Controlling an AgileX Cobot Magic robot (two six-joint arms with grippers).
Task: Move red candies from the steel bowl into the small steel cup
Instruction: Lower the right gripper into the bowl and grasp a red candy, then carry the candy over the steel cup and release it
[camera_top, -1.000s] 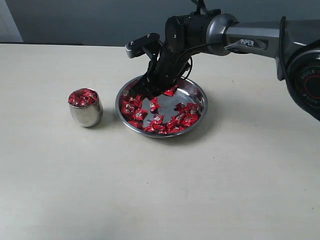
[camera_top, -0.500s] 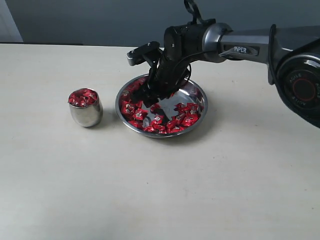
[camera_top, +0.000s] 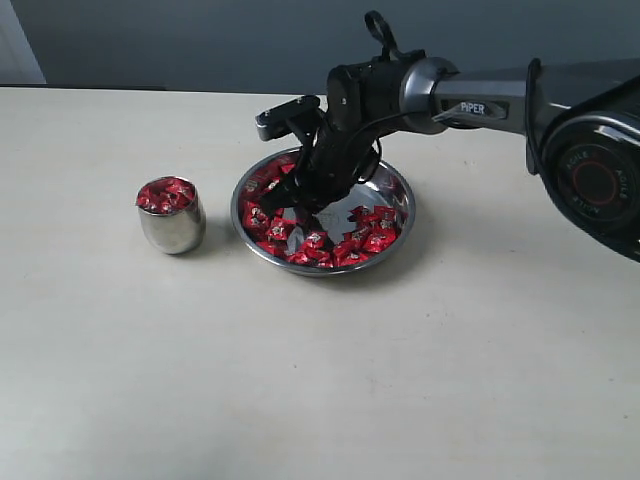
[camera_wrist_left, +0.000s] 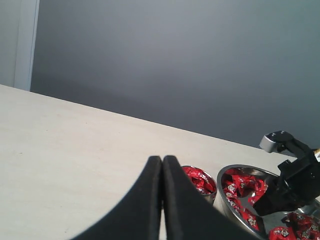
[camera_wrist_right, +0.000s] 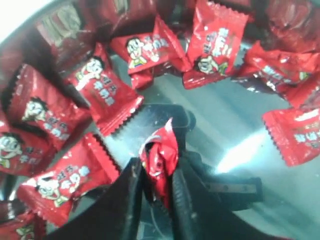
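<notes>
My right fingers (camera_top: 302, 204) are down inside the steel bowl (camera_top: 404, 212), clenched on a red candy (camera_wrist_right: 159, 159). It is a crumpled, shiny foil square pinched edge-on between the two dark tips, with the wrapper drawn to a point at one end. From this close I cannot quite tell whether it hangs clear of the bowl's floor or touches it. Around it the other red candies (camera_top: 345, 246) lie on the steel, each with zigzag-cut ends, a small cartoon face and white lettering. The bowl sits on the pale desk (camera_top: 300, 380). Near it but apart stands the small steel cup (camera_top: 172, 230), heaped to its rim with red wrappers. My left fingers (camera_wrist_left: 159, 175) are pressed together on nothing, well above the desk.
</notes>
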